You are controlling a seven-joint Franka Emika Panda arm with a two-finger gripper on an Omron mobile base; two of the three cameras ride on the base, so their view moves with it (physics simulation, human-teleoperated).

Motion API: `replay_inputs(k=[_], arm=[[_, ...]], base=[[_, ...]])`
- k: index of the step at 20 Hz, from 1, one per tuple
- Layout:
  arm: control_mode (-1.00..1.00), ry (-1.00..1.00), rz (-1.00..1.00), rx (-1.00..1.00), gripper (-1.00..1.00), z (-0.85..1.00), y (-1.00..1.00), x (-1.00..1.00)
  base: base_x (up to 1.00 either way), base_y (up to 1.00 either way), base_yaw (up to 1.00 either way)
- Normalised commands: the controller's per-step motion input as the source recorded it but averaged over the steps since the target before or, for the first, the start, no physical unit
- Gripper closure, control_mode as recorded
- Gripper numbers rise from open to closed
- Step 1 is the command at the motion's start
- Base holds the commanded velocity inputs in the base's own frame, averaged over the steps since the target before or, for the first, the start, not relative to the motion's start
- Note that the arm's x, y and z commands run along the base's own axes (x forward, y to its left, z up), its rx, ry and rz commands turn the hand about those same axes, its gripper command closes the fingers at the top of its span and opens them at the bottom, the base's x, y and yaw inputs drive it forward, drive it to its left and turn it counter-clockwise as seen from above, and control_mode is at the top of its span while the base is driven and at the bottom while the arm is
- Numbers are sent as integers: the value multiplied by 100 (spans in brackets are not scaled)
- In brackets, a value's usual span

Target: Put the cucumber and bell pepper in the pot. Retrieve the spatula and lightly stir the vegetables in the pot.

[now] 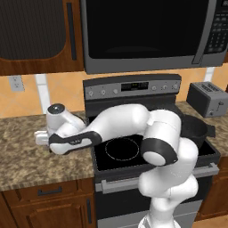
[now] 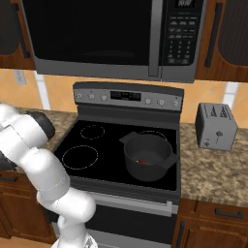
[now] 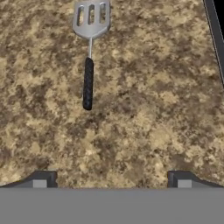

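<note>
Gripper (image 3: 112, 179) is seen over the granite counter (image 3: 144, 113) with fingers spread wide apart, nothing between them — the spatula (image 3: 89, 48) lies flat at roughly 11 o'clock in the hand view, slotted head away, dark handle toward the fingers, well apart from them. In the right base view the pot (image 2: 147, 156) sits on the stove (image 2: 97, 155) at about 4 o'clock of the cooktop — a red bell pepper (image 2: 142, 162) is visible inside; the cucumber cannot be made out.
</note>
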Motion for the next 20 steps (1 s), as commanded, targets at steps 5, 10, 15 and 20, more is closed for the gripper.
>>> replay_inputs(k=[5, 10, 15, 20], arm=[[-100, 10, -3, -3, -100, -25, 34, 24], [-100, 0, -3, -12, -100, -8, 35, 4], [-100, -1, -8, -15, -100, 0, 13, 17], [-100, 0, -9, -11, -100, 0, 0, 41]], base=[[0, 0, 0], [0, 0, 0], [0, 0, 0], [0, 0, 0]])
